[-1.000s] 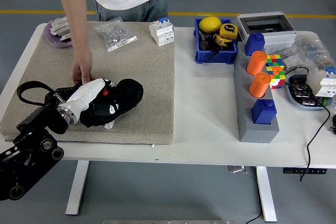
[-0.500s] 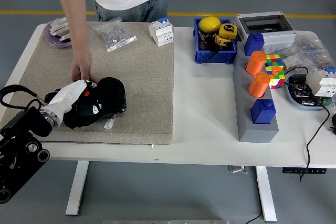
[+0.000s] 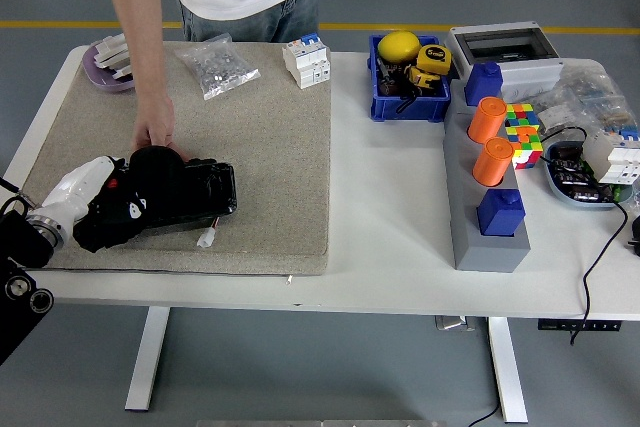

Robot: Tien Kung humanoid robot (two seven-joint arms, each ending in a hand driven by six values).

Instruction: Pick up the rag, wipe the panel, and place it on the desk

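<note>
The black rag lies bunched on the front left part of the beige panel, a small white plug sticking out from the glossy black box beside it. My left hand, white-shelled, comes in from the lower left and is shut on the rag's left end. A person stands at the far side; the person's hand rests on the panel, touching the rag's back edge. My right arm is out of view.
On the panel's far edge sit a purple dish, a clear bag of small parts and a white breaker. To the right stand a blue bin, a grey block with orange cylinders, a colour cube and cables.
My left hand has dragged the rag leftward across the panel, and the arm has pulled back toward the lower left corner. The person's hand stayed near the same spot.
</note>
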